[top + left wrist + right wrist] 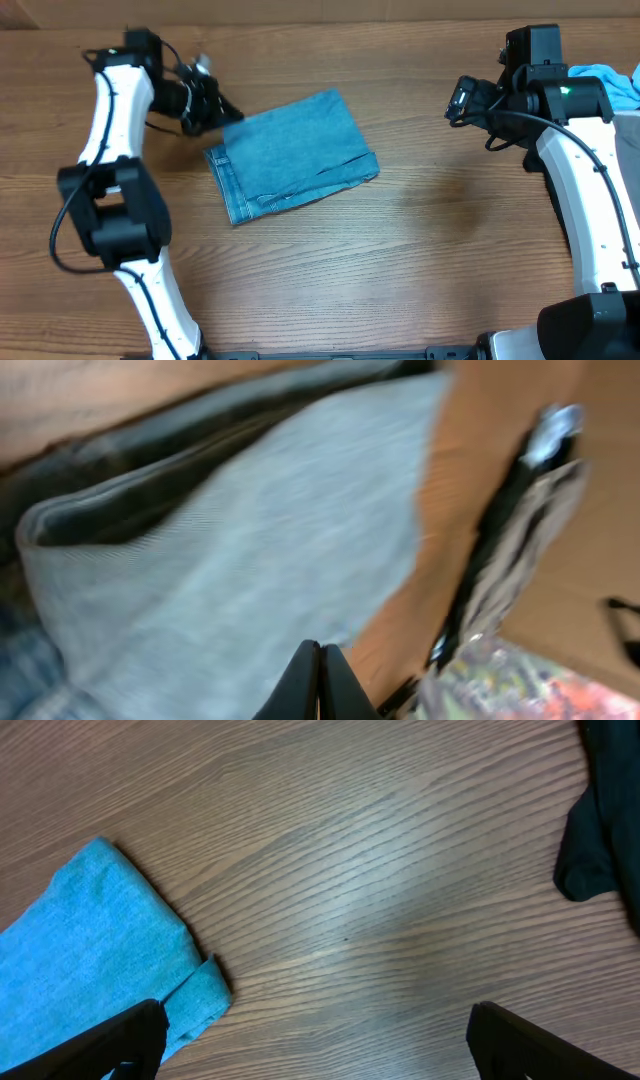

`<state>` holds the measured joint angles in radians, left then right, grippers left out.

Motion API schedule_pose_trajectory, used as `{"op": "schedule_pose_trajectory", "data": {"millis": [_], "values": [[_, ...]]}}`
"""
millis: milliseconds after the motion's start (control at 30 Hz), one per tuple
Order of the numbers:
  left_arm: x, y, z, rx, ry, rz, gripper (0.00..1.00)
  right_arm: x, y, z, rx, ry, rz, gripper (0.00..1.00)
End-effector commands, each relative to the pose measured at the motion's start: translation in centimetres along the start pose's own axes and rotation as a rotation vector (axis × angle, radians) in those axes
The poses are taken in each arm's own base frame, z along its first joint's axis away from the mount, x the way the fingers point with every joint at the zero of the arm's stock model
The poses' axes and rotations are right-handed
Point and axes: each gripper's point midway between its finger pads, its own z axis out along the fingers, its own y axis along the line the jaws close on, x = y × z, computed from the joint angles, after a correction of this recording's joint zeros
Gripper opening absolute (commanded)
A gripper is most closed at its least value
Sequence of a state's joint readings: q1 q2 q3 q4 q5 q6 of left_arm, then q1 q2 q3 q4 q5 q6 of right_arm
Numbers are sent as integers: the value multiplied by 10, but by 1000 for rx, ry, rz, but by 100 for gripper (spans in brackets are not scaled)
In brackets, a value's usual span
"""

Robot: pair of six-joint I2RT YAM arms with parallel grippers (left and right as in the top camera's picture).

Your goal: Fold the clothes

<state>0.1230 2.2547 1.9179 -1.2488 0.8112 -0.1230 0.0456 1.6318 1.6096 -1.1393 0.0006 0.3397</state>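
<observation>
The left pincer point(225, 110) is clenched, its tips pressed together with nothing seen between them, just beside the far-left corner of the folded jeans point(290, 155). The jeans lie as a flat rectangle on the worktop point(400, 260), left of centre. The right pincer point(455, 103) is released, fingers wide apart, well to the right of the jeans. Its wrist view shows a sky-blue garment point(90, 960) at left and a dark garment point(600, 810) at far right.
</observation>
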Motion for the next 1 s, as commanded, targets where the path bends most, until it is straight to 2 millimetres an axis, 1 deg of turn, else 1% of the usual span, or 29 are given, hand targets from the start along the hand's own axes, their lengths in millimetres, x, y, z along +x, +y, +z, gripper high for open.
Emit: {"op": "schedule_pose_trajectory", "data": {"millis": [0,33,100,167,200,300,367,400,433,500,533,567,600,667,733,767,867,967], "values": [[16,41,40,-59,117,7,4,0,-2,1,6,-3,-2,100],[18,49,45,-69,133,-9,4,0,-2,1,6,-3,-2,100],[21,59,52,-72,155,-37,4,0,-2,1,6,-3,-2,100],[20,57,50,-56,150,-57,4,0,-2,1,6,-3,-2,100],[18,52,45,-43,136,-57,4,0,-2,1,6,-3,-2,100],[11,31,19,-32,77,-31,4,0,-2,1,6,-3,-2,100],[8,9,-6,-43,15,28,4,0,-2,1,6,-3,-2,100],[7,2,-15,-56,-10,44,4,0,-2,1,6,-3,-2,100],[8,-5,-29,-97,-52,54,4,0,-2,1,6,-3,-2,100],[12,-10,-50,-194,-117,36,4,0,-2,1,6,-3,-2,100],[17,-9,-62,-262,-148,7,6,0,-2,1,6,-3,-2,100],[21,-8,-69,-306,-164,-16,10,0,-2,1,6,-3,-2,100],[26,-7,-75,-339,-172,-27,17,0,-2,1,6,-3,-2,100],[37,-4,-80,-375,-153,-48,28,0,-2,1,6,-3,-2,100],[49,2,-78,-391,-105,-82,34,0,-2,1,6,-3,-2,100],[55,5,-75,-396,-79,-94,40,0,-2,1,6,-3,-2,100],[60,9,-68,-416,-46,-73,42,0,-2,1,6,-3,-2,100],[63,15,-64,-492,-36,-53,43,0,-2,1,6,-3,-2,100]]}}
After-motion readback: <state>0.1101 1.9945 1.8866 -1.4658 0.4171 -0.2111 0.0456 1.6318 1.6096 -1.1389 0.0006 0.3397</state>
